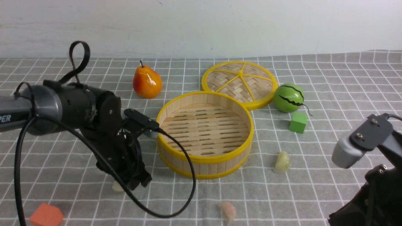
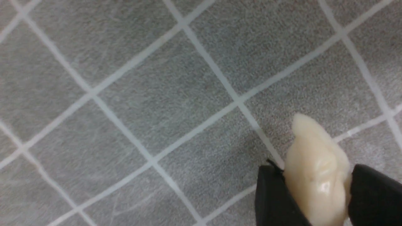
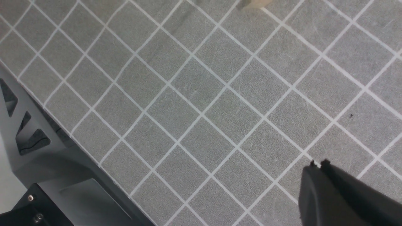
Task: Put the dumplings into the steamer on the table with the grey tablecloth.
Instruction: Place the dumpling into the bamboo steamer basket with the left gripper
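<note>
Bamboo steamer (image 1: 201, 164) is empty. Left gripper (image 2: 322, 204) pinches cream dumpling (image 2: 311, 147), undelivered; pink dumpling (image 1: 228, 211) and green dumpling (image 1: 282, 162) lie loose. Right gripper (image 3: 318, 164) is closed, holding nothing.

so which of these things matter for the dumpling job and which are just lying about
For the job: cream-white dumpling, yellow-green dumpling, pink dumpling, steamer.
Just lying about: pear, woven lid, green striped ball, green cube, orange block.

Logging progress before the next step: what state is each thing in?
steamer: open, empty.
lid: off, flat behind steamer.
left gripper: shut on cream dumpling.
right gripper: shut, empty.
cream dumpling: gripped, outside steamer.
yellow-green dumpling: loose on cloth.
pink dumpling: loose on cloth.
</note>
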Controlling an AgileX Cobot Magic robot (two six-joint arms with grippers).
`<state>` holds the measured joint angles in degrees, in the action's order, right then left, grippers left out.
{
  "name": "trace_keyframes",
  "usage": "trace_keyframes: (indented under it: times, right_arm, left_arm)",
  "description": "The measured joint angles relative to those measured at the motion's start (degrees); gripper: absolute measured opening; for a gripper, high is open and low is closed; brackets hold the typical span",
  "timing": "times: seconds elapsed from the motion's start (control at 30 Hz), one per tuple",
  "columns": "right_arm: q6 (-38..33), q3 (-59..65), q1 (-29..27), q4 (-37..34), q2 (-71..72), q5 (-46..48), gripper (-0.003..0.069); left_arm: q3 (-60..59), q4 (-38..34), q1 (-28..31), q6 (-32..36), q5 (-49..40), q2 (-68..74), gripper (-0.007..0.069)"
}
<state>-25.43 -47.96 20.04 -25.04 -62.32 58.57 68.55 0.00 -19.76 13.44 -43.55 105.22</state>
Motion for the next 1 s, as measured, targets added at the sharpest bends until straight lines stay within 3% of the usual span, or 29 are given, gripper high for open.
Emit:
trace_keyframes:
  times: [0.17, 0.3, 0.43, 0.63, 1.0]
  right_arm:
    - [0.0, 0.0, 0.0, 0.0, 0.0, -0.3, 0.0]
    - [0.0, 0.0, 0.0, -0.41, 0.0, -1.24, 0.0001]
    - [0.37, 0.0, 0.0, -0.62, 0.0, -1.37, 0.0003]
    - [4.02, -0.04, 0.0, 1.72, 0.0, 0.02, 0.0003]
    - [6.78, -0.04, 0.0, 3.43, -1.07, 0.35, 0.0003]
  left_arm:
    - [11.46, -3.67, -0.49, -7.72, -7.43, -3.47, 0.0289]
    - [21.93, -4.4, -4.64, -11.13, -9.39, -3.28, 0.0289]
    - [30.74, -2.63, -8.93, -16.02, -9.88, 2.3, 0.0289]
    - [39.24, 2.54, -9.03, -24.66, -10.23, 14.82, 0.0289]
    - [41.27, 5.3, -8.61, -26.75, -8.39, 23.41, 0.0293]
